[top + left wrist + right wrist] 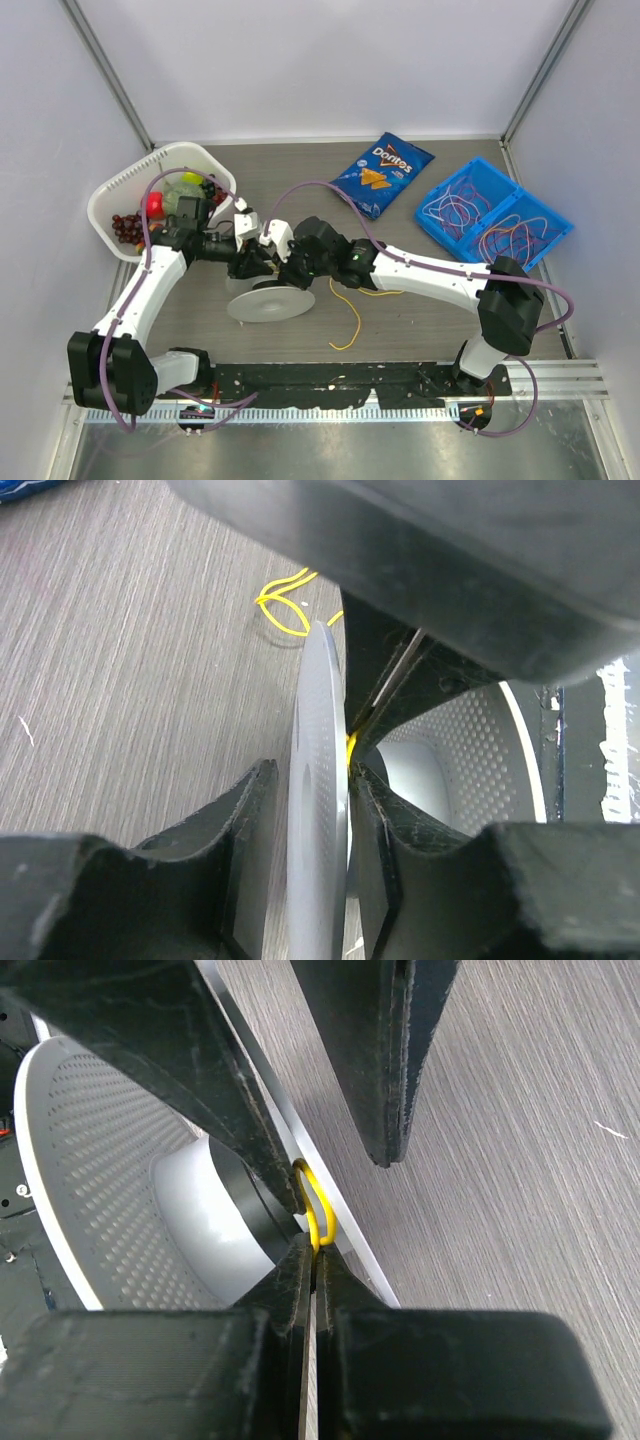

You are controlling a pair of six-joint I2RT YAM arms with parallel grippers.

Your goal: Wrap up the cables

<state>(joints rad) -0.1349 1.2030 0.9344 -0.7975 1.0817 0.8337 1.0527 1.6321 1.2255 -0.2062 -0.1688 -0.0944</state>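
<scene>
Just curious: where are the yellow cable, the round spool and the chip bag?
yellow cable [316,1235], right wrist view, lower end of loop.
spool [268,303], top view, flat flange.
chip bag [381,174], top view, middle.

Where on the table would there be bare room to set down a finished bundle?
Bare wood lies at the back between the white basket and Doritos bag, and in front between the yellow cable and right arm. Crowded around the spool; tight beside the blue bin.

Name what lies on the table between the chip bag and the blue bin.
Nothing: the top view shows bare table between chip bag and blue bin.
</scene>
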